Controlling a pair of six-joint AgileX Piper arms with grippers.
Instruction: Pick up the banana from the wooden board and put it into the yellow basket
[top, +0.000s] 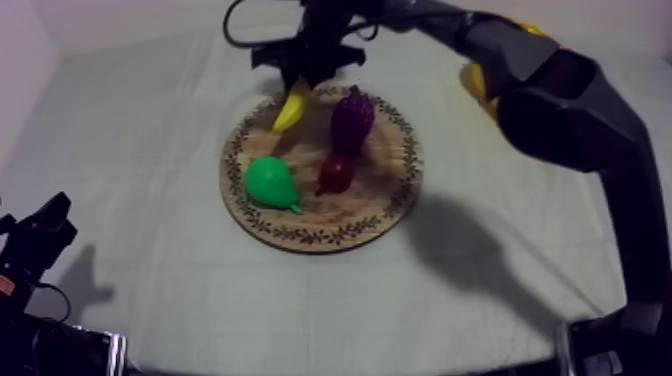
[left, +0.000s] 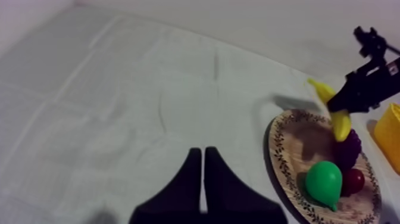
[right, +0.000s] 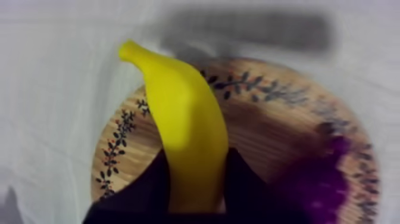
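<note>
Wooden board, frame centre. Yellow basket, upper right. Banana, upper centre, held over the board's far rim, clenched by right gripper; likely light, stiff, slick, so its thick middle grips best. Left gripper, lower left: closed on nothing.

The banana, held between the fingers of the right gripper, looks like smooth yellow plastic with a soft, half-matt shine. The fingers themselves are black and matt. Below this gripper, the board is pale wood with visible grain and a dark leaf pattern printed along its rim. Just beside the gripper, the grapes are dark purple and bumpy. Farther from it, the pear is smooth green plastic with a slight shine, and the red fruit is smooth too. The cloth is matt grey-white fabric with creases. The left gripper is also matt black.
</note>
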